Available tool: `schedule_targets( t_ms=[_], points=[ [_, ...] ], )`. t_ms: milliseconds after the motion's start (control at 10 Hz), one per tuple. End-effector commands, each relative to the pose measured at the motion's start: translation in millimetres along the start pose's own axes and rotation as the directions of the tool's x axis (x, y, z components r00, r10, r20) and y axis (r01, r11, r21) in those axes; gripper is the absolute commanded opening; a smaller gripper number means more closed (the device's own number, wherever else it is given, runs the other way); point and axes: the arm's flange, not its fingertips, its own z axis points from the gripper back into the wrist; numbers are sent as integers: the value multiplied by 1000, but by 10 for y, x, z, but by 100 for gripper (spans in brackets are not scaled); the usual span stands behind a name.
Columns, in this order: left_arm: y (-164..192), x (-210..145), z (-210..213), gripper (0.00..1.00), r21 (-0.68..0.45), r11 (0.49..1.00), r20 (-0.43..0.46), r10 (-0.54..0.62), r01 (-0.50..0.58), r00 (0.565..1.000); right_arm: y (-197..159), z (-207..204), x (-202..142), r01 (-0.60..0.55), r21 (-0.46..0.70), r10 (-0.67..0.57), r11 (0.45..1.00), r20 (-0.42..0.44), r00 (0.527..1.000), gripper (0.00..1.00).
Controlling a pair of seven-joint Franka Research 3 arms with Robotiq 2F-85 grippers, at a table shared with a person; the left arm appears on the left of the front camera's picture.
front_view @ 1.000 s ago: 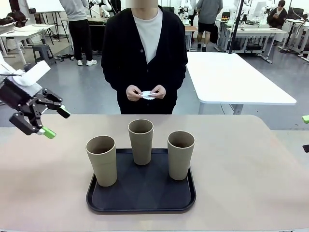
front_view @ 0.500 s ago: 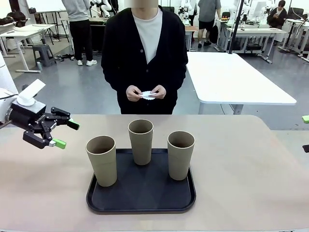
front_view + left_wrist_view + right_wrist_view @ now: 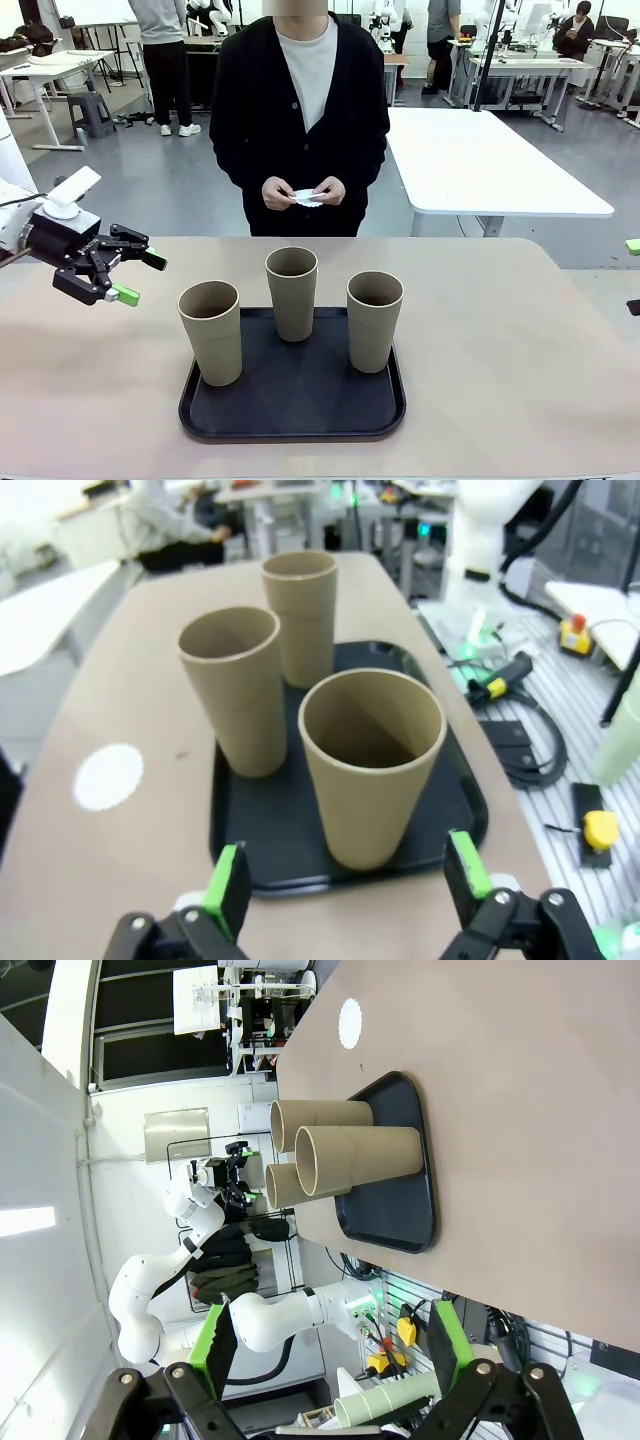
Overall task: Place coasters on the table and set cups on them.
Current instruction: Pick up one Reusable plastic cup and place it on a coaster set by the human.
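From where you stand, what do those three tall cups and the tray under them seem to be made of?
The cups look like matte tan plastic or pressed fibre, I can't tell which: dull walls without shine. The tray looks like black moulded plastic, satin: smooth with a rounded raised rim.

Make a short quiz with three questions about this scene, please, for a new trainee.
1. True or false: all three cups stand on the black tray.
2. The left pincer is: A) open, beside the tray; B) shut on a cup; C) inside a cup.
3. Where are the white coasters?

Key: 1. True. 2. A. 3. In the person's hands, and one on the table.
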Motion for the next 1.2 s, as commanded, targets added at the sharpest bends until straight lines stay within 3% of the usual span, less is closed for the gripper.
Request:
schedule_targets(
  t_ms=[0,700,900,1100],
  points=[
    [-20,-41,55,100,24,1000,14,11,-12,1000,0,0,17,-4,16,4,1000,1,1000,100],
    [-22,-98,23,100,25,1000,6,-5,5,1000,0,0,17,-4,16,4,1000,1,1000,100],
    [-40,-238,-75,100,47,997,98,-63,59,993,0,0,17,-4,16,4,1000,1,1000,100],
    [-25,-412,-215,100,35,997,134,-76,72,988,0,0,17,-4,16,4,1000,1,1000,100]
  ],
)
